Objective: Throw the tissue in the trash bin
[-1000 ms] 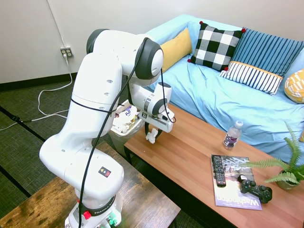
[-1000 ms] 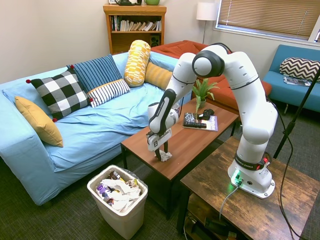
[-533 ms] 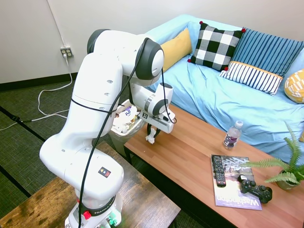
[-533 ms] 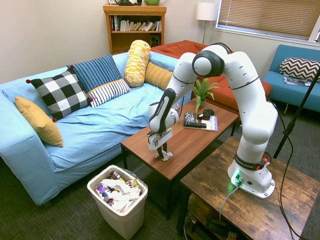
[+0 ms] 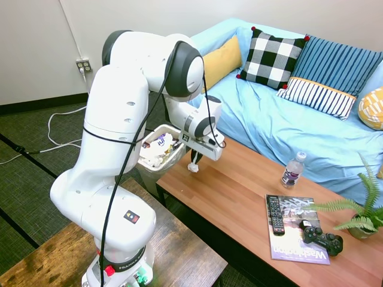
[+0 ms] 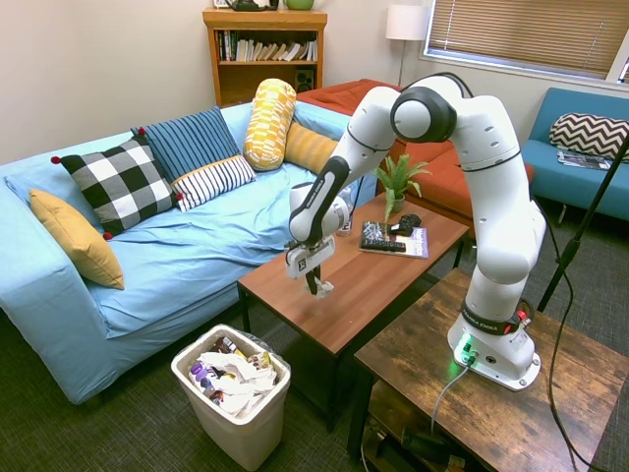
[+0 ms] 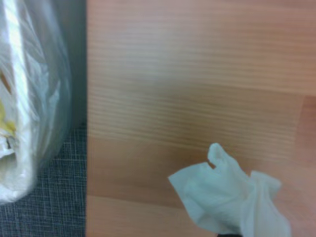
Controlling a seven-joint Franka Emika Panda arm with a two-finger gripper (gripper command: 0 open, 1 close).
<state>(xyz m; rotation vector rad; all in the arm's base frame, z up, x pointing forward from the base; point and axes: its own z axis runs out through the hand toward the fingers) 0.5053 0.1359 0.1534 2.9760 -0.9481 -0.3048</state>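
White tissue (image 6: 323, 289) pinched in pincer (image 6: 316, 282), above wooden table (image 6: 373, 280), trash bin (image 6: 236, 413) beside it

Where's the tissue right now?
The tissue hangs in the hand above the coffee table, near the end beside the trash bin.

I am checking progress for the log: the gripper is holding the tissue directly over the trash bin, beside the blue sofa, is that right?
Not quite. The gripper does hold the tissue, but over the wooden table, near its end, not over the trash bin. The second exterior view shows the bin on the floor beyond that end, beside the blue sofa.
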